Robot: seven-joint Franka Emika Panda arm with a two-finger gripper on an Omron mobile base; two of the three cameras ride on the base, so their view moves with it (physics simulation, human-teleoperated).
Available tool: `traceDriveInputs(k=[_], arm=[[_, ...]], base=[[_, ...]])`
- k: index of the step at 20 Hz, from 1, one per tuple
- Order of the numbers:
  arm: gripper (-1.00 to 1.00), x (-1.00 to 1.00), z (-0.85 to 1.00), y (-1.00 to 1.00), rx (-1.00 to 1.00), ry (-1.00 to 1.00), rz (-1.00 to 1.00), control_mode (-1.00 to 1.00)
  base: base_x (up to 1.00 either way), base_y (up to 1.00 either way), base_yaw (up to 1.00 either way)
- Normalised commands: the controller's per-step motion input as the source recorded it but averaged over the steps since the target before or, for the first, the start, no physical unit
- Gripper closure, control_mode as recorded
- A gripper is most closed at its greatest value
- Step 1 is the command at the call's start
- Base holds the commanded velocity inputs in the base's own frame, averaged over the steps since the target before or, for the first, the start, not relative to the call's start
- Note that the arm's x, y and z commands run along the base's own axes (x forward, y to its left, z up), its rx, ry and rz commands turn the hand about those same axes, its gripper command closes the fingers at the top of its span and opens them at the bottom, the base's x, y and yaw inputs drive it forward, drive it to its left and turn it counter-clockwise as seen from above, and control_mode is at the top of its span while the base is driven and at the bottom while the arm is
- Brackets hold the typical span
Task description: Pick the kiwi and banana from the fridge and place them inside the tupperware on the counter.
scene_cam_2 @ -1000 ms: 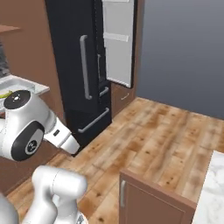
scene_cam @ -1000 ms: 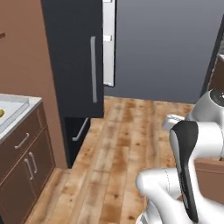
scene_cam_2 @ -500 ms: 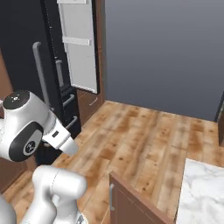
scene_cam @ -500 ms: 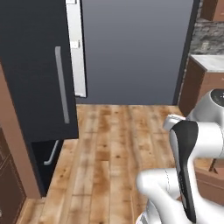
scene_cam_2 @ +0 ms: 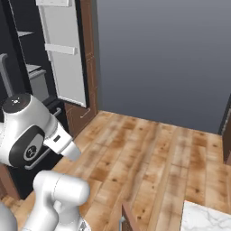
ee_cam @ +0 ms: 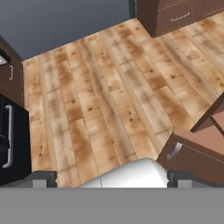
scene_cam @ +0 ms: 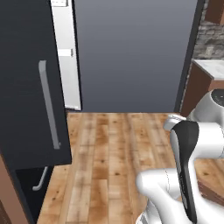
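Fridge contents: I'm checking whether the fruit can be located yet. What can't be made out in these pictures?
- Fridge shelves, right base view: cut off by the left edge, partly behind the open door; no fruit discernible.
- Fridge interior, left base view: hidden behind its black door.
- Counter, right base view: just a corner at the bottom edge.

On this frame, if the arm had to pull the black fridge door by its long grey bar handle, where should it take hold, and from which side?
Grip the bar handle near its middle, coming straight at the front face of the fridge door. The bar is slim, stands upright and appears to sit off the panel, so jaws set level should span it.
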Motion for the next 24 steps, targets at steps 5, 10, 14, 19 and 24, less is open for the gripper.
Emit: traceDriveInputs(k=[5,10,14,19,24], arm=[[-1.00,0.00,0.00,0.00,0.00,0.00,0.00,1.00],[-1.00,0.00,0.00,0.00,0.00,0.00,0.00,1.00],[-1.00,0.00,0.00,0.00,0.00,0.00,0.00,1.00],[-1.00,0.00,0.00,0.00,0.00,0.00,0.00,1.00],[-1.00,0.00,0.00,0.00,0.00,0.00,0.00,1.00]], base=[[0.82,-0.23,0.03],[0.78,-0.18,0.52],[0.73,-0.25,1.00],[0.50,-0.35,1.00],[0.32,-0.72,0.98]])
